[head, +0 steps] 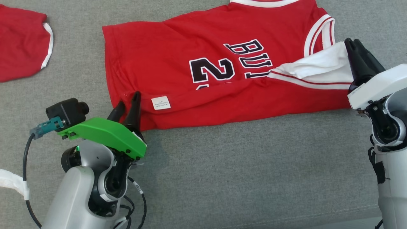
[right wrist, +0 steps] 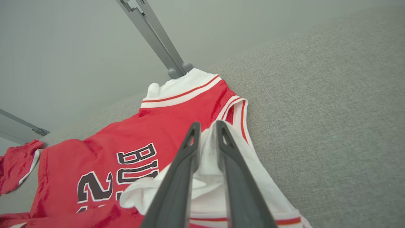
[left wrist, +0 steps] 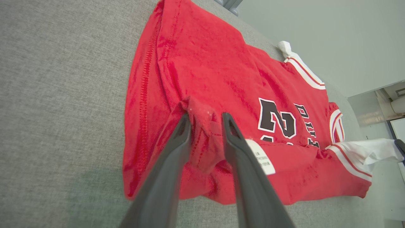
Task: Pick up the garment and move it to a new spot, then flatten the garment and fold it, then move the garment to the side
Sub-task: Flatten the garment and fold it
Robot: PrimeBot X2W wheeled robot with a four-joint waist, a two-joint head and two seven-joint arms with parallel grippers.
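A red basketball jersey (head: 203,57) with dark lettering and white trim lies across the grey fabric surface, its near long edge folded over onto itself, with a white label (head: 160,103) facing up. My left gripper (head: 128,100) is at the jersey's left near corner. In the left wrist view it (left wrist: 206,118) has a bunched ridge of red cloth between its parted fingers. My right gripper (head: 353,43) is opening to let go of the jersey's right end, where the white inner side (head: 324,65) is turned out. In the right wrist view its fingers (right wrist: 208,126) sit close together on that white cloth.
A second red garment with a white hem (head: 22,44) lies at the far left. The grey fabric surface (head: 238,165) stretches wide in front of the jersey. A grey metal post (right wrist: 152,31) and a pale wall stand behind the surface's far edge.
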